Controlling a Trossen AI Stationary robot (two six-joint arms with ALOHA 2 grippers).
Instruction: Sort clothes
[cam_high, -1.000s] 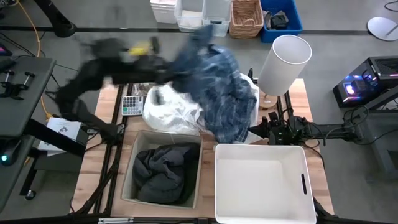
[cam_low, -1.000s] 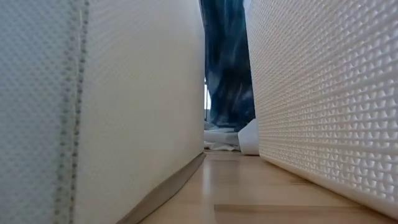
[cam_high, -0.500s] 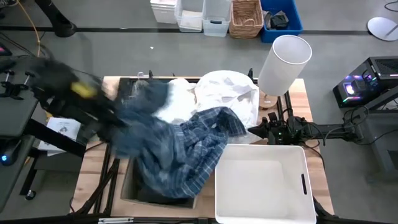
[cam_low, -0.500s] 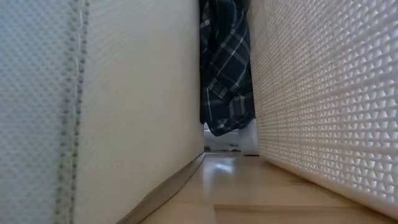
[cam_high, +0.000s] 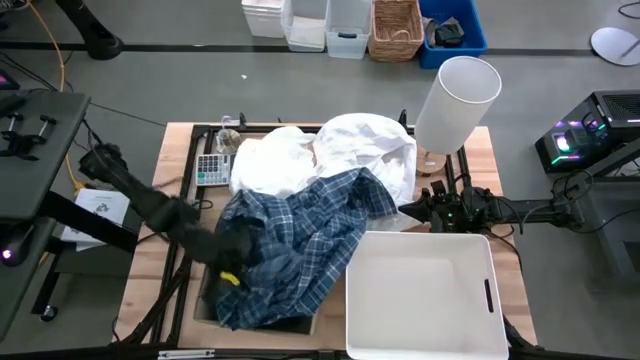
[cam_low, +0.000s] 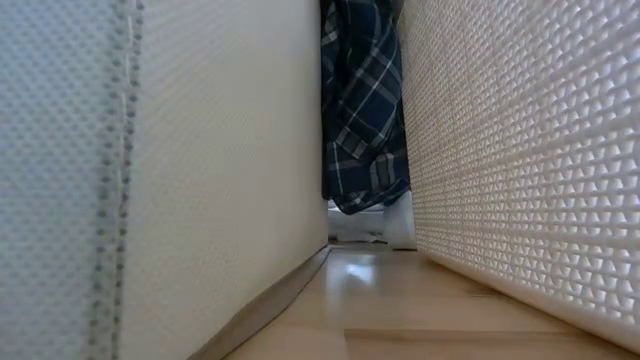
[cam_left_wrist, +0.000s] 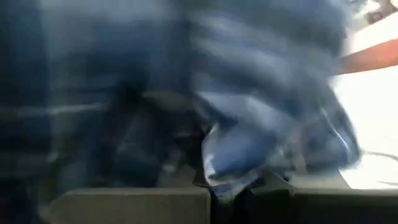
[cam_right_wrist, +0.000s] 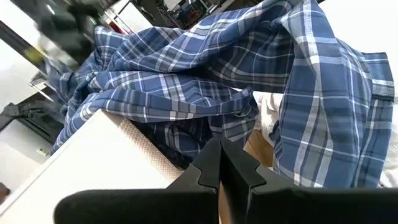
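The blue-and-white plaid shirt lies draped over the left fabric bin. Its far part rests on the pile of white clothes, and one edge hangs between the two bins. My left gripper is over the left bin, shut on the shirt. The dark grey garment is hidden under the shirt. My right gripper is shut and empty beside the far rim of the white plastic bin, pointing at the shirt. No dark green garment shows. My left gripper pinches a bunched fold of the plaid shirt between its two fingers. It comes slanting down from the table's left side. The shirt spreads away from the hold over the left bin and onto the white pile, slack. Blur hides which part of the shirt it is.
A white lampshade stands at the far right of the table. A calculator lies at the far left beside the pile. Baskets and boxes stand on the floor beyond the table. The bins' walls fill the low view.
My left gripper has swung from above the far pile toward the table's left edge, then toward the near edge and down over the left bin, carrying the plaid shirt. The shirt was lifted off the white pile and now lies spread over the left bin, covering the dark grey garment.
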